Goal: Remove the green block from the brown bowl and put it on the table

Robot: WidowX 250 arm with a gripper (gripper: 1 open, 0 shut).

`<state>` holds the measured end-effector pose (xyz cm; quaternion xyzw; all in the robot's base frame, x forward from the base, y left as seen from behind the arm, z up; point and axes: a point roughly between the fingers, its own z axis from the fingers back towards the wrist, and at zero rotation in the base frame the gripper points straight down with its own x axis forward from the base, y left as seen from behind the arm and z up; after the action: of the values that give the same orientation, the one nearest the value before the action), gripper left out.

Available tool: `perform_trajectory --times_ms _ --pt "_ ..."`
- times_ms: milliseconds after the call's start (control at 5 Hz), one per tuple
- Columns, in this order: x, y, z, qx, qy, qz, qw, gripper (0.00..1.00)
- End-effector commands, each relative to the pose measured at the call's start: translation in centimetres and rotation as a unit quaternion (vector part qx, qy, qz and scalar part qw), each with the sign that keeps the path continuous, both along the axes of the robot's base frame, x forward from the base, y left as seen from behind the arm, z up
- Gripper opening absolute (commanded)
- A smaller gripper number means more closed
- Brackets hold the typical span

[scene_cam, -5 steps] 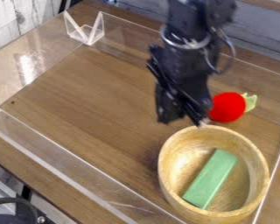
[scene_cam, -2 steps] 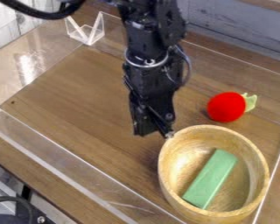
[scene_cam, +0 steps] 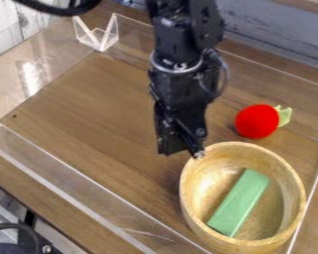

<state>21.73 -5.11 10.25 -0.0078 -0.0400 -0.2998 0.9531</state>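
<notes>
The green block (scene_cam: 241, 202) lies flat and slanted inside the brown bowl (scene_cam: 198, 191) at the lower right of the table (scene_cam: 95, 119). My gripper (scene_cam: 179, 150) points straight down with its fingers shut and nothing between them. Its tips hang just outside the bowl's upper-left rim, above the tabletop. The block is untouched and fully visible.
A red ball with a green leaf (scene_cam: 258, 120) sits on the table above the bowl, to the right of my arm. Low clear plastic walls (scene_cam: 69, 189) run along the table's edges. A small clear stand (scene_cam: 95, 33) is at the back left.
My arm swung left from above the bowl's far rim beside the red ball, then edged slightly right and down to the bowl's upper-left rim. The block has not moved.
</notes>
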Motion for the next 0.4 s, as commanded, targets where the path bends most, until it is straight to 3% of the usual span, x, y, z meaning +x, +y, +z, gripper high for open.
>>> perform_trajectory --times_ms 0,200 --pt "1.19 -0.76 1.68 -0.006 -0.028 0.008 0.9996 0.0" --pt "1.64 -0.46 1.49 -0.011 -0.029 0.027 0.9991 0.0"
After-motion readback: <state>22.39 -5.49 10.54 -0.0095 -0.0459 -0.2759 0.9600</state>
